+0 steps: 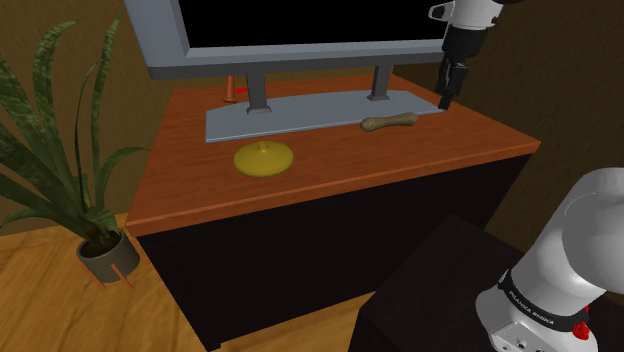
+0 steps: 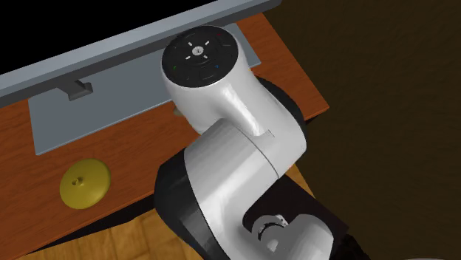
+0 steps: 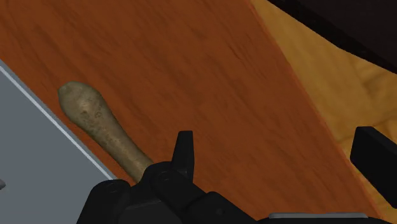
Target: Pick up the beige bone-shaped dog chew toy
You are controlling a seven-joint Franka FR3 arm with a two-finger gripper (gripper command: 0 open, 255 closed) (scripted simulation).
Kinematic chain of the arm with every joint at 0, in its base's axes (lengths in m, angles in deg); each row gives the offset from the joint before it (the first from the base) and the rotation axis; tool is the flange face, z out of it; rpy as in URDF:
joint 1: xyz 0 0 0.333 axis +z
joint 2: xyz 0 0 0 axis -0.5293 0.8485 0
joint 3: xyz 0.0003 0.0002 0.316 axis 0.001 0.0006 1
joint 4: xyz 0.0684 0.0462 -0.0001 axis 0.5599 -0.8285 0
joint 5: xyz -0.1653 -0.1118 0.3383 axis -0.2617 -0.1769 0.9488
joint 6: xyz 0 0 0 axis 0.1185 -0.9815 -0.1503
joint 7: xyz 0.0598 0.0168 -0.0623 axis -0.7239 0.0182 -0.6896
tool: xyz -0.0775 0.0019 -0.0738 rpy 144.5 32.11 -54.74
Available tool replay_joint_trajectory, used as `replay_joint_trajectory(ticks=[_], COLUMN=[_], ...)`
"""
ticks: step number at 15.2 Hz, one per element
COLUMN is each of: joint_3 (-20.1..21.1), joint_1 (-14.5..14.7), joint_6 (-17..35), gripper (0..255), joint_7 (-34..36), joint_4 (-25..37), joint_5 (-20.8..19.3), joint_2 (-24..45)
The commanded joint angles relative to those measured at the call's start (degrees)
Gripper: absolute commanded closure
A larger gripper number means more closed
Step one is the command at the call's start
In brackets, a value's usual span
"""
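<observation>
The beige bone-shaped chew toy (image 1: 390, 121) lies flat on the reddish-brown wooden cabinet top (image 1: 330, 165), just in front of the grey TV base plate. My black gripper (image 1: 446, 96) hangs above the cabinet, to the shoulder view's right of the bone and apart from it, fingers pointing down. In the wrist view the bone (image 3: 95, 118) lies beside the plate's edge, off to one side of the gripper (image 3: 280, 153) and outside the gap. The fingers (image 3: 184, 149) stand apart, open, with only bare wood between them.
A large TV (image 1: 300, 30) on a grey base plate (image 1: 300, 120) takes up the back of the cabinet. A yellow disc (image 1: 263, 158) lies in front of the plate, and a small orange cone (image 1: 230, 90) stands behind it. A potted plant (image 1: 100, 245) stands on the floor at the shoulder view's left.
</observation>
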Motion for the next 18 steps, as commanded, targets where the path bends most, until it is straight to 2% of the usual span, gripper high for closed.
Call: replay_joint_trajectory(ticks=[1, 5, 8, 11, 15, 18], joint_3=[-3.15, -9.39, -13.92, -18.06, -21.98, -21.81], joint_1=[1.42, 4.40, 7.05, 9.68, 11.87, 11.57], joint_6=[3.61, 9.49, 13.31, 16.37, 18.66, 20.14], gripper=[0, 0, 0, 0, 0, 0], joint_7=[-5.54, -16.75, -25.77, -35.55, -49.73, -50.29], joint_4=[1.10, 4.03, 7.25, 11.27, 17.90, 16.94], joint_5=[-0.32, 0.55, 2.99, 7.32, 16.05, 16.64], joint_2=[3.90, 11.50, 18.09, 25.48, 36.53, 37.23])
